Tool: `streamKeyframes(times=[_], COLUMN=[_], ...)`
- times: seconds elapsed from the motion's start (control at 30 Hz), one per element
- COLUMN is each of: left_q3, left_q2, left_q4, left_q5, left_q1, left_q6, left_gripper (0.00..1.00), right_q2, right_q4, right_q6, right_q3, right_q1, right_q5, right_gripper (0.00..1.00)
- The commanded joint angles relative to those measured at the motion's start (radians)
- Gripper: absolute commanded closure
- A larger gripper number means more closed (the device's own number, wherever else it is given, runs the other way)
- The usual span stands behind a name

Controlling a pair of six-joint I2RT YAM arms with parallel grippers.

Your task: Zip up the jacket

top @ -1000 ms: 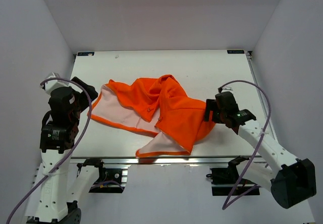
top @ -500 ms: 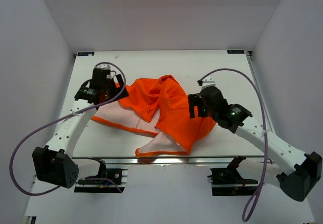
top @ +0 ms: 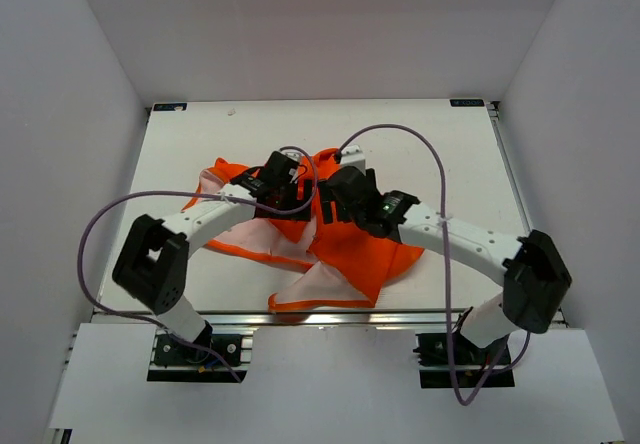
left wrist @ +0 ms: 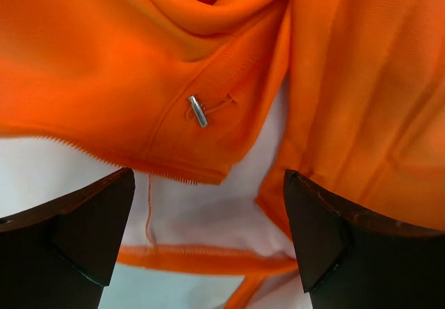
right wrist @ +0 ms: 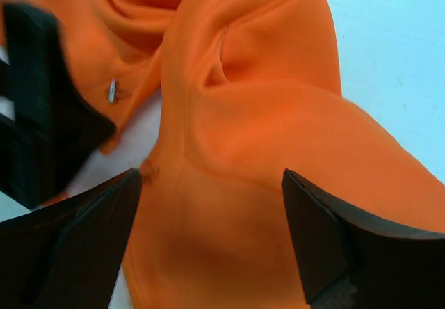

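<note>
Orange fabric of the jacket [top: 360, 239] lies bunched and unfastened under both claws, with its pale lining [top: 228, 226] turned up. By my reading the zipping has not begun: the two front edges must be found, lined up and joined before any pull can run.

The left claw [left wrist: 208, 184] is spread wide and holds nothing. Between its fingers shows a toothed front edge [left wrist: 174, 175], with lining on the near side of it. Just beyond that edge a small silver tab [left wrist: 198, 111] hangs on an orange thread.

The right claw [right wrist: 212, 177] is likewise spread wide and empty, over a thick orange fold, with the same tab off to its left. Whether any fingertip brushes the cloth I cannot tell.

Outward from the claws, the jacket sprawls across the middle of the bench [top: 430, 134], and the two claws are close together above its centre.
</note>
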Motion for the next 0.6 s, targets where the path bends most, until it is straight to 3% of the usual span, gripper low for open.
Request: streamKeyframes(times=[0.0, 0.1, 0.33, 0.43, 0.47, 0.53, 0.57], left_q3=[0.058, 0.052, 0.069, 0.092, 0.101, 0.121, 0.125], left_q2=[0.056, 0.103, 0.204, 0.244, 0.253, 0.27, 0.275], left_q4=[0.061, 0.12, 0.196, 0.222, 0.225, 0.235, 0.241], left_q5=[-0.009, 0.017, 0.04, 0.063, 0.065, 0.057, 0.057], left_q1=[-0.008, -0.011, -0.011, -0.011, -0.011, -0.011, -0.011], left_q6=[0.015, 0.016, 0.019, 0.024, 0.025, 0.028, 0.027], left_gripper=[0.04, 0.07, 0.12, 0.15, 0.17, 0.25, 0.31], right_q2=[0.075, 0.16, 0.288, 0.308, 0.309, 0.295, 0.289], right_q4=[0.131, 0.166, 0.183, 0.188, 0.189, 0.203, 0.205], right_q6=[0.031, 0.014, 0.059, 0.066, 0.074, 0.071, 0.07], right_q3=[0.086, 0.099, 0.12, 0.122, 0.117, 0.108, 0.1], right_q1=[0.002, -0.003, -0.044, -0.066, -0.067, -0.083, -0.089], right_q5=[0.082, 0.103, 0.135, 0.098, 0.103, 0.103, 0.096], right_gripper=[0.15, 0.23, 0.22, 0.31, 0.4, 0.48, 0.63])
